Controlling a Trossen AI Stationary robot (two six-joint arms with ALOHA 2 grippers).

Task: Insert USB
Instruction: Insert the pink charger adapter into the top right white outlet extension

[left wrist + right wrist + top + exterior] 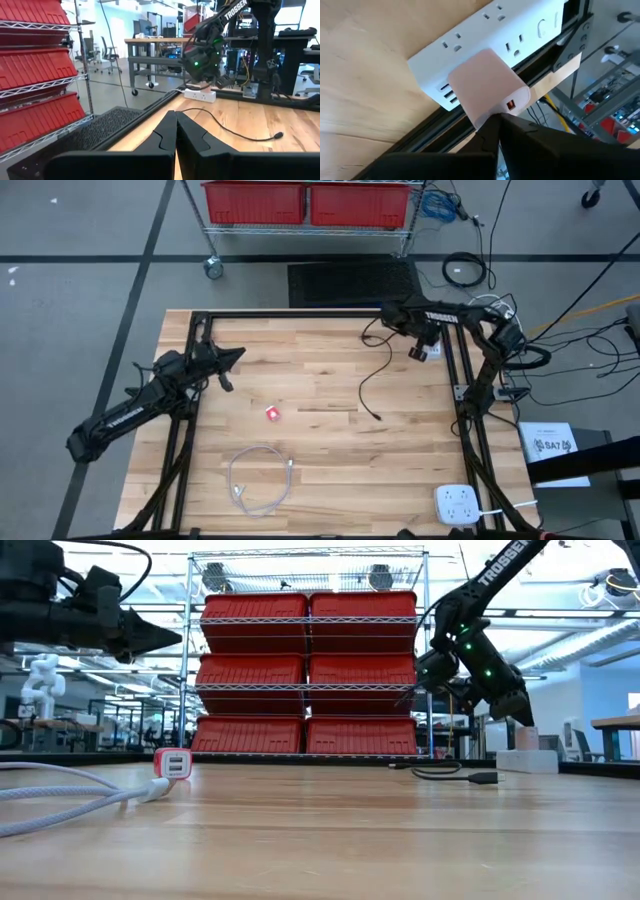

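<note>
We judge task barely begun: black USB cable [372,385] lies loose mid-tabletop, unplugged. Right tool [497,120] pressed together at power strip [485,30], far-right edge; left tool [175,131] pressed together, empty.

In the high view the white power strip [428,351] near the surface's far right edge is mostly hidden under the right end effector [424,345]. The surface's [320,450] near edge is cut off by the picture, but not the white power strip at the near right corner. The small red charger [273,413] is too small there to show its ports.
</note>
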